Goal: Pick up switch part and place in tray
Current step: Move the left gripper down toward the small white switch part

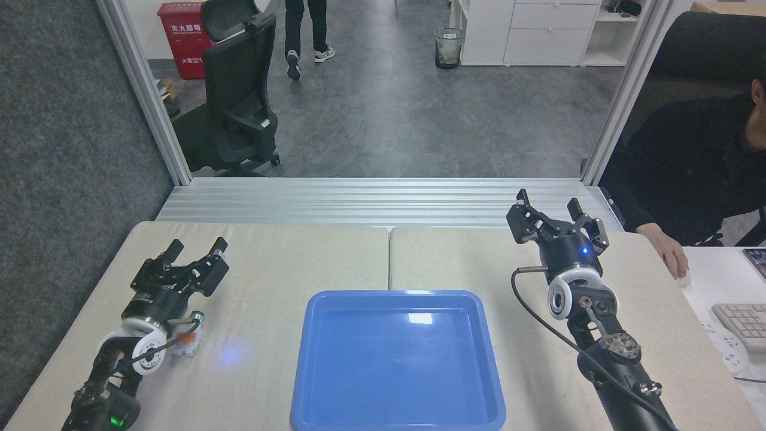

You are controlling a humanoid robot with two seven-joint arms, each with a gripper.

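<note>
Switch part (190, 337) lying on the table (269, 263), at nine o'clock from the blue tray (398, 359) and well apart from it.

Partly hidden behind the left arm's white wrist joint and its black cable, green tip toward twelve o'clock. Left gripper (194, 248) up at twelve o'clock of the part, fingers spread, holding nothing. Right gripper (549, 206) at two o'clock of the tray, likewise spread and unloaded. Tray bare inside. Beyond the table edge: an office chair (239, 90), a waste bin (449, 48), a person's legs (306, 36); a hand (670, 251) on a mouse at three o'clock.
</note>
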